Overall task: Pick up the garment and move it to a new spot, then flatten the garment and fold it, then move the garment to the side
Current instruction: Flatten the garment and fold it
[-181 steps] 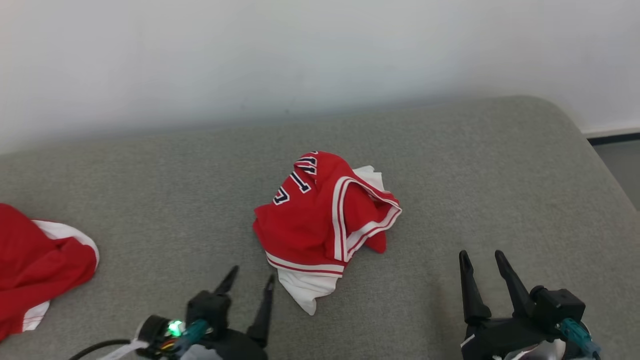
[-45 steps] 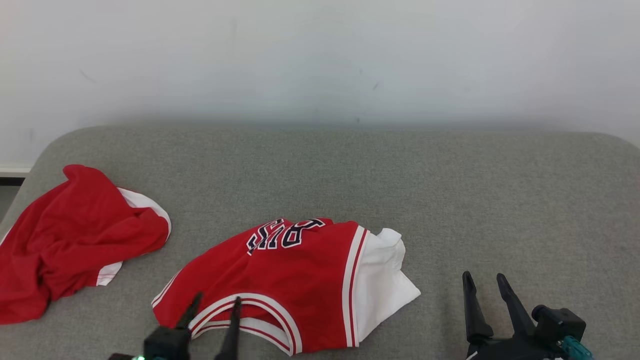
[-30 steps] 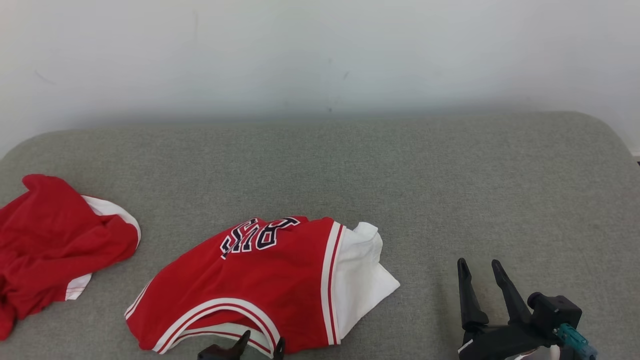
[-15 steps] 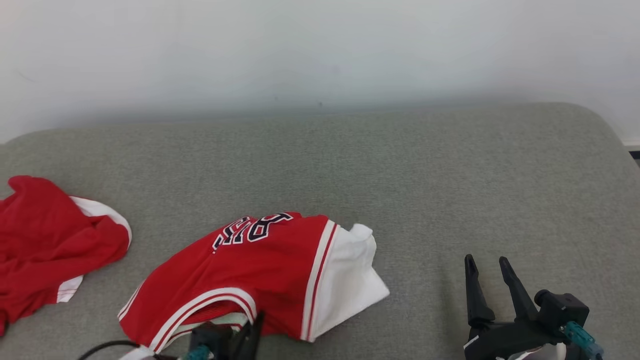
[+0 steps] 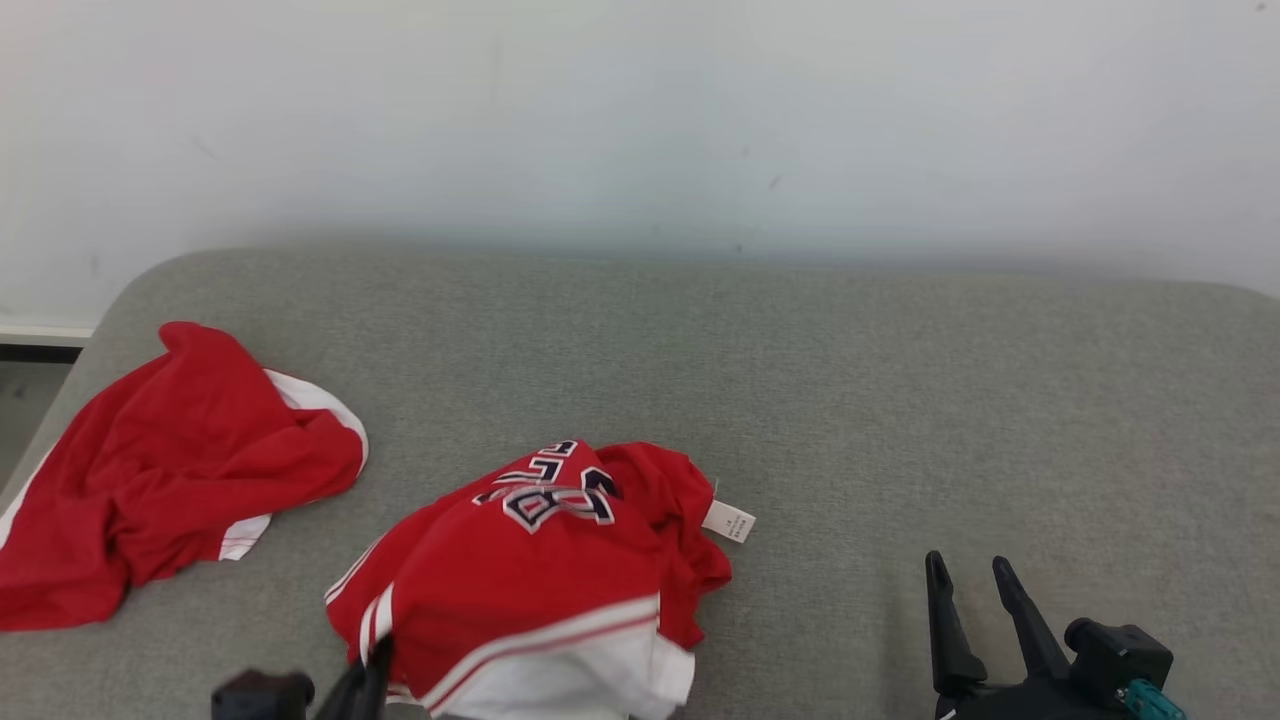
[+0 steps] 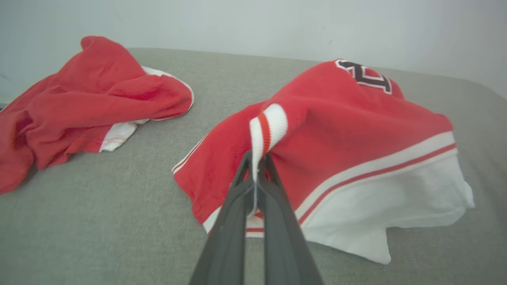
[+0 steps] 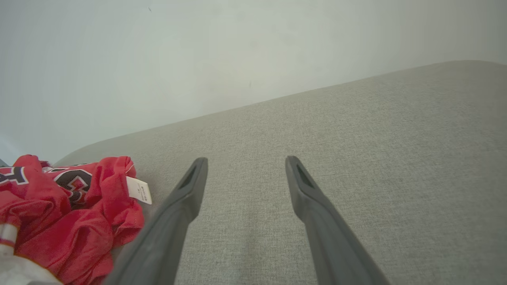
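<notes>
garment: red jersey with white-and-red striped trim and a white panel; lies bunched on the grey cushion, near its front edge and left of centre in the head view; one trimmed edge is raised off the fabric
left gripper: fingers pressed together, pinching the striped trim, which loops over the fingertips in the left wrist view; a doubled hem is probably chosen because it is firmer than the loose body cloth and less apt to slip
right gripper: fingers spread, nothing between them; held over bare cushion, well apart from the garment on its left; probably kept free to take a second edge when flattening begins
second red garment: crumpled at the far left of the cushion; apart from the jersey and not in the grasp
step in hand, as judged: the pick-up and move; flattening, folding and setting aside are not yet done, since the cloth is creased and heaped
lettering: navy characters outlined in white, on the upper fold of the jersey; creased over itself, so no whole word or number can be read
sewn-in tag: small white label turned out at the jersey's right edge; its print is too small to read
brands: none legible
</notes>
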Controlling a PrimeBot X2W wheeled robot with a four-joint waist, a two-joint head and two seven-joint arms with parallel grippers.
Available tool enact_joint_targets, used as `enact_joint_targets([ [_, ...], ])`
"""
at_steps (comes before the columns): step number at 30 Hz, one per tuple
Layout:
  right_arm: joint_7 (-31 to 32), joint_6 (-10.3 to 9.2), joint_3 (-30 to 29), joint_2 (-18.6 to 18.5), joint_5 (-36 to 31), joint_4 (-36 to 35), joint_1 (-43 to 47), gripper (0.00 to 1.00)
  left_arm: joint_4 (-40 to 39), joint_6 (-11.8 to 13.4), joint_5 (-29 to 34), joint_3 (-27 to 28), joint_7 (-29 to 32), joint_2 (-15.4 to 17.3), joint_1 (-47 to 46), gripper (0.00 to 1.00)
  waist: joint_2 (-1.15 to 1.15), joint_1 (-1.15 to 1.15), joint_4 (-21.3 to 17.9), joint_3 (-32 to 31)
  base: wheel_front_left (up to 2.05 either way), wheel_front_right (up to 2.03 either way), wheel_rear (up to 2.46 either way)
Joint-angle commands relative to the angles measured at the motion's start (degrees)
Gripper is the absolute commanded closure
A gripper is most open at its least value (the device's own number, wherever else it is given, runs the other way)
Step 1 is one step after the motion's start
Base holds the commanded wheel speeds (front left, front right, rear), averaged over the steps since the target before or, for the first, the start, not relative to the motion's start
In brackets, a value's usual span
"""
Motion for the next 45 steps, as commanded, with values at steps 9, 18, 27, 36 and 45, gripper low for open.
enact_joint_targets([
  [9, -0.1, -0.13, 2.5, -0.1, 0.3, 1.5, -0.4, 0.00, -1.0, 3.5, -0.8, -0.8, 1.6, 0.8, 7.6, 0.65, 0.00, 0.00, 2.7, -1.0, 0.00, 0.00, 0.00],
  [18, -0.1, -0.13, 6.6, -0.1, 1.2, 5.6, -3.0, 0.00, -1.7, 4.2, 0.9, 1.6, -6.6, -1.3, 4.5, 0.00, 0.00, 0.00, 6.6, -1.3, 0.00, 0.00, 0.00],
  [27, 0.7, -0.13, 12.5, -0.1, 3.4, 14.5, -9.6, 0.00, -1.3, 6.9, 6.0, 4.0, -11.6, 0.1, 3.7, 0.00, 0.00, 0.00, 9.7, -1.3, 0.00, 0.00, 0.00],
  [36, 2.1, -0.13, 16.8, -0.1, 3.5, 26.5, -16.7, 0.00, 0.8, 6.4, 8.9, 4.7, -12.5, 0.7, 2.7, 0.00, 0.00, 0.00, 12.8, -1.0, 0.00, 0.00, 0.00],
  [45, 3.5, -0.13, 18.3, -0.1, 2.8, 39.7, -21.8, 0.00, 3.3, 4.0, 9.4, 5.5, -12.7, 0.0, 2.9, 0.00, 0.00, 0.00, 16.2, -0.8, 0.00, 0.00, 0.00],
])
